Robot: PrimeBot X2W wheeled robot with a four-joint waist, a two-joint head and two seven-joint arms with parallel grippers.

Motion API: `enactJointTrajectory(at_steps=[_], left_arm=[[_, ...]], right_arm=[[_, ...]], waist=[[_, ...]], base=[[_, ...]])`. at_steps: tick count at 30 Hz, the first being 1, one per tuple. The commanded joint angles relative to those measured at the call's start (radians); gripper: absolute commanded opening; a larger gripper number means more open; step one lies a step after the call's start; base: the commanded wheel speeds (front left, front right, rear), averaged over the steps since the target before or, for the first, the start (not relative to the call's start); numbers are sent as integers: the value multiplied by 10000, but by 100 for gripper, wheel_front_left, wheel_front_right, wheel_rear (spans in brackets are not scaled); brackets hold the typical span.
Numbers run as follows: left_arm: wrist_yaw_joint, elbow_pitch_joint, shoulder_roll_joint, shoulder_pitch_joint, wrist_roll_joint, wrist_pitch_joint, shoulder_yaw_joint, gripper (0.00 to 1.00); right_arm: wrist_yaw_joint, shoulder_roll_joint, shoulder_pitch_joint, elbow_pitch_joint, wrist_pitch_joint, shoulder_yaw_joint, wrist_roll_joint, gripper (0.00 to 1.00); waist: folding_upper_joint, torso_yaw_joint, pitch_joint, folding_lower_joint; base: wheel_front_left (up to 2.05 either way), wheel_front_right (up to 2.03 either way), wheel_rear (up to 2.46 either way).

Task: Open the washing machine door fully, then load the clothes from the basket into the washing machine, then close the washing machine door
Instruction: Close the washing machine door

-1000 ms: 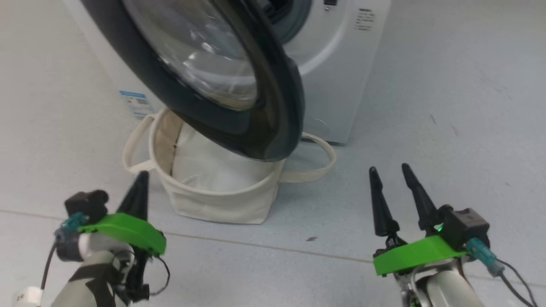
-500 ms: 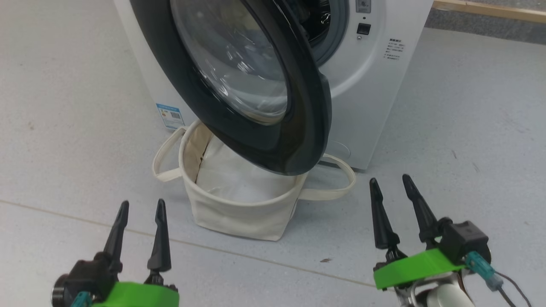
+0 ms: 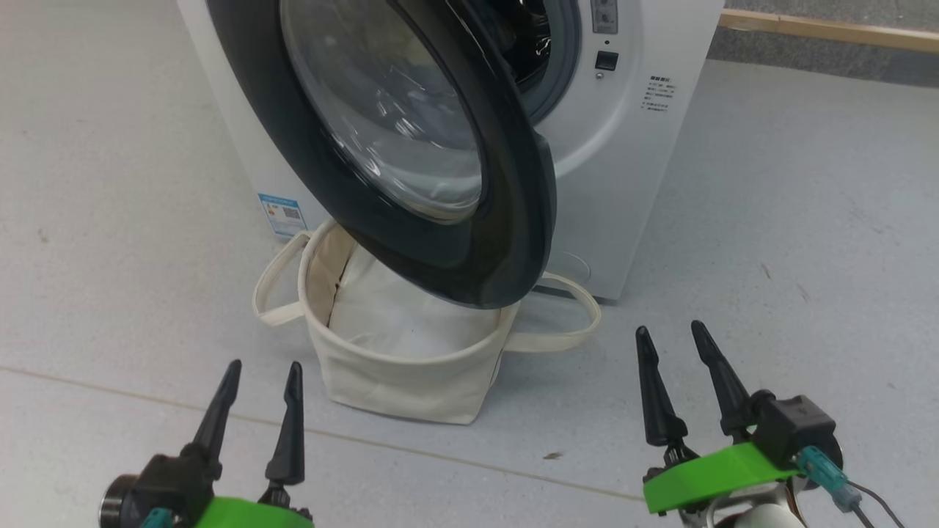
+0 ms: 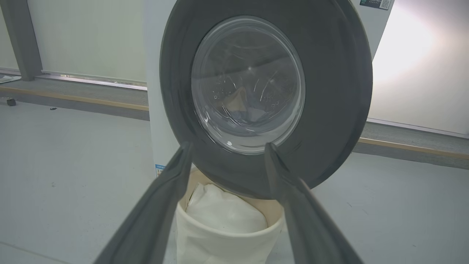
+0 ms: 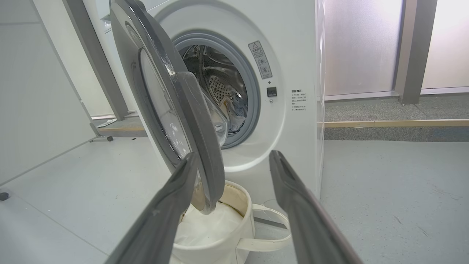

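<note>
The white washing machine (image 3: 609, 183) stands at the far side of the floor. Its glossy black washing machine door (image 3: 506, 220) is swung out part-way, its lower rim hanging over the cream basket (image 3: 411, 381). The basket holds a plain white bundle (image 3: 411, 323). A bit of light-blue clothes fabric (image 5: 237, 112) lies low in the steel drum. My left gripper (image 3: 264, 370) is open at the lower left, short of the basket, with nothing between its fingers. My right gripper (image 3: 669, 331) is open at the lower right, empty, to the right of the basket's loop handle (image 3: 579, 312).
A blue label sticker (image 3: 282, 214) sits low on the machine's front. A wooden floor strip (image 3: 829, 31) runs behind the machine at the right. A white panel (image 5: 36, 91) stands to the left, a grey post (image 5: 410, 47) to the right. Grey floor surrounds the basket.
The left gripper has gone from shut and turned sideways to open with its fingers pointing up. The head camera has moved, shifting the whole picture. The right gripper has kept its place.
</note>
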Motion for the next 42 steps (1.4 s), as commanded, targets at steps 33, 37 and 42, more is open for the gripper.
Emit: enactJointTrajectory(at_steps=[33,37,42], left_arm=[[-52,855,-20,-224,-413,-57,-1203,100],[-50,905,-20,-347,-662,-57,-1458,100],[-4,1088,-20,-652,-850,-57,-2013,100]], right_arm=[[2,17,-1240,149,-49,1460,-513,0],[2,17,-2013,870,-49,1554,-876,0],[2,17,-3307,2286,-49,964,-1205,0]], waist=[[0,1035,-244,0],[0,1464,-42,0],[0,2053,408,0]], base=[[0,0,0],[0,0,0],[0,0,0]])
